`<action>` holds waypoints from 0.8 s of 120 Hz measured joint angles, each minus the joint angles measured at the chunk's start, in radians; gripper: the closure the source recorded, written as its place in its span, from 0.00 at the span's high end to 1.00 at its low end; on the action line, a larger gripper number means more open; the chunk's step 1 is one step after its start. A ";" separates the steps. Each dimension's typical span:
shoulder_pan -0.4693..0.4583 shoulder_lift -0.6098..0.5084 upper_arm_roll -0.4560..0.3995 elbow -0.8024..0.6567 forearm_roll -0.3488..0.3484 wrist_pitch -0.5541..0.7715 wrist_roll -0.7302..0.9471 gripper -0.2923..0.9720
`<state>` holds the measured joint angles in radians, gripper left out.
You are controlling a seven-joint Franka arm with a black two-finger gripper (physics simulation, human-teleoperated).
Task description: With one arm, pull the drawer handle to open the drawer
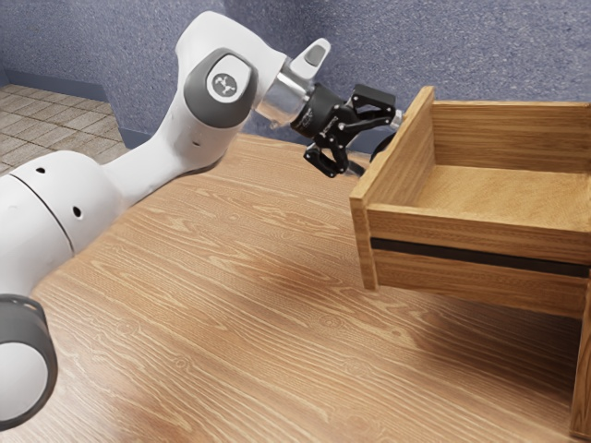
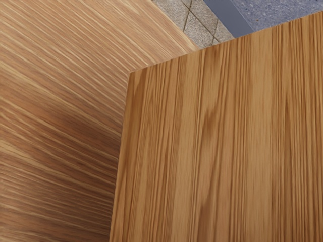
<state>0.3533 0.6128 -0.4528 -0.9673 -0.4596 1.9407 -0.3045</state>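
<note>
1. End effector (image 1: 343,140): black, hangs above the counter (image 1: 231,305), aimed at the drawer front. Can't tell if it's spread or pinching sth; its own linkage hides that.
2. Just past it: a thin dark piece (image 1: 381,150) against the drawer front, prob. the handle. Contact w/ it: can't tell.
3. Drawer front (image 1: 395,152) is right ahead of the end effector. In the wrist view it's prob. the big wood panel (image 2: 222,141) close under the hand, w/ counter (image 2: 55,101) beside it.
4. Drawer (image 1: 499,194) runs on beyond the front, away from the end effector. Its box is exposed and drawn well out, so the task looks mostly or fully done.
5. To do the pull well: draw straight along the slide axis, back toward the arm (image 1: 138,166). No sideways or upward drift, else the box may bind.
6. Keep the wrist square to the front, and go slow near end of travel so it doesn't slam the stop.
</note>
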 joint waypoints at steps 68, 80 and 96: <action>0.109 -0.008 -0.068 -0.023 0.025 -0.018 0.027 0.76; 0.132 -0.017 -0.075 -0.021 0.028 -0.027 0.033 0.77; 0.139 -0.053 -0.078 -0.016 0.034 -0.040 0.039 0.77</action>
<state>0.4919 0.5595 -0.5308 -0.9836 -0.4258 1.9006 -0.2651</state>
